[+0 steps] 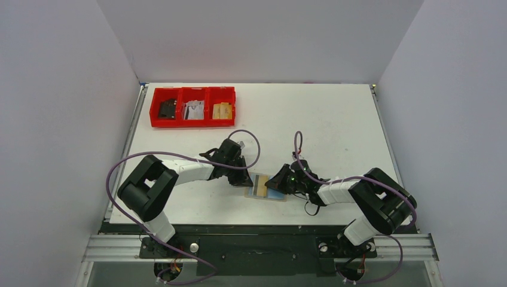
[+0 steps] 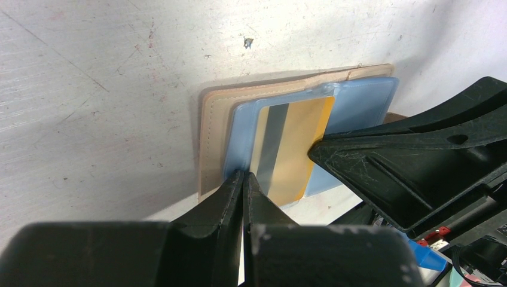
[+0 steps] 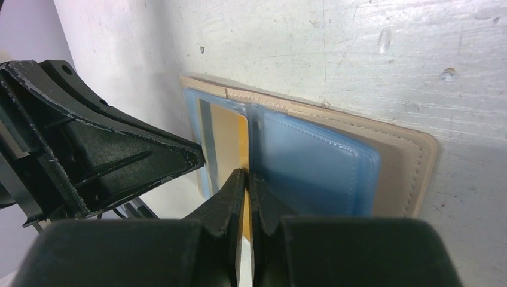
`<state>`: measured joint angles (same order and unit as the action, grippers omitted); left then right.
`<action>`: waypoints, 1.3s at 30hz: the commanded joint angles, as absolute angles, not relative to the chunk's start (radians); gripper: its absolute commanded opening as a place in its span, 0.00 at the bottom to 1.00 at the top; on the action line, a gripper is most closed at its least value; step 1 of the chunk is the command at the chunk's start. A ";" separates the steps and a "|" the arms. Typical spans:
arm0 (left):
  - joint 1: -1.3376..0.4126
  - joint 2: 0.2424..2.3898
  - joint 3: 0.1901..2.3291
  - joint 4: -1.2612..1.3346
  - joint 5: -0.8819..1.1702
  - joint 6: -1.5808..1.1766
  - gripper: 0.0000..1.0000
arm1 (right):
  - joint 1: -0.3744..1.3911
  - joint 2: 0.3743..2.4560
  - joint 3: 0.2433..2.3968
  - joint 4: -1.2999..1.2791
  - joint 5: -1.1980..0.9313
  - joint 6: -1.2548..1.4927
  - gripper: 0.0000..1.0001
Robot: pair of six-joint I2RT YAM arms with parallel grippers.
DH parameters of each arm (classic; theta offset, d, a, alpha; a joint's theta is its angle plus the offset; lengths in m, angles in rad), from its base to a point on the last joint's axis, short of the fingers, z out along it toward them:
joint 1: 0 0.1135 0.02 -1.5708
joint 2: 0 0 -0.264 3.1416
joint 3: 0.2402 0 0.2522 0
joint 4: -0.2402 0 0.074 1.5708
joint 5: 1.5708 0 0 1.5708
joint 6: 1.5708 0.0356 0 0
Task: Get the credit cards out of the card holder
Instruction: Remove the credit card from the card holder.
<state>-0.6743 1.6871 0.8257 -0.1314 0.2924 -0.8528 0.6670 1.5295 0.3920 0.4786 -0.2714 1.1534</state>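
Note:
The card holder (image 1: pixel 276 195) lies open on the table, tan outside with pale blue pockets inside; it also shows in the left wrist view (image 2: pixel 212 131) and the right wrist view (image 3: pixel 406 155). One credit card (image 2: pixel 293 149), yellow with a grey stripe, sits partly in one blue pocket (image 3: pixel 224 128). My left gripper (image 2: pixel 245 176) is shut on the near edge of that blue pocket. My right gripper (image 3: pixel 247 174) is shut on the yellow card's edge. The two grippers face each other over the holder (image 1: pixel 239 170) (image 1: pixel 281 179). No other cards show.
A red three-compartment tray (image 1: pixel 192 119) with small items stands at the back left. White walls enclose the table on three sides. The holder lies near the table's front edge, between the two arms.

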 commanded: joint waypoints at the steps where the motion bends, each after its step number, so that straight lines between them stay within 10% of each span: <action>1: -0.683 1.722 0.825 -0.197 0.220 -0.838 0.00 | 0.655 1.510 0.382 0.538 -0.271 1.151 0.00; 39: -0.663 1.678 0.769 -0.197 0.152 -0.884 0.00 | 0.594 1.397 0.374 0.358 -0.263 1.051 0.00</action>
